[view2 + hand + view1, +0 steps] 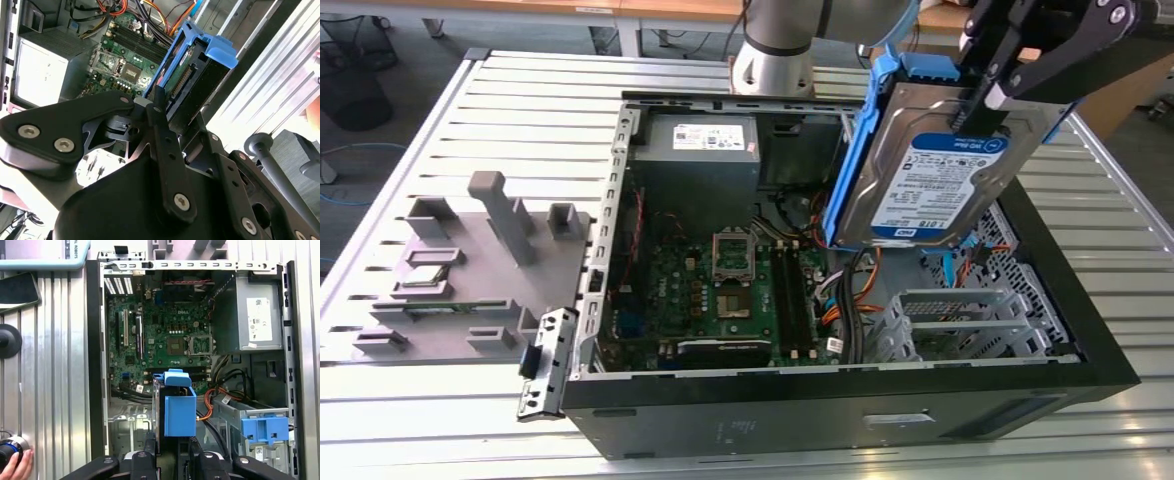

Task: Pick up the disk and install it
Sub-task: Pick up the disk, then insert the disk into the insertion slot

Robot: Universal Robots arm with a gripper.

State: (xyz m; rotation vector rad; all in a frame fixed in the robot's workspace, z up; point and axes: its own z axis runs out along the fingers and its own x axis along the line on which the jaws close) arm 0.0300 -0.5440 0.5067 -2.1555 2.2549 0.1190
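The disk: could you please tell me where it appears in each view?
Exterior view: disk above the open case, towards the exterior view's right.
Second wrist view: disk in front of the motherboard.
First wrist view: disk edge-on, beside the orange cables.
Shared landmark: grey power supply.

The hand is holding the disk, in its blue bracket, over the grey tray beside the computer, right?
No. The hand holds the disk, in its blue bracket, over the open computer, not the grey tray; the exterior view shows this.
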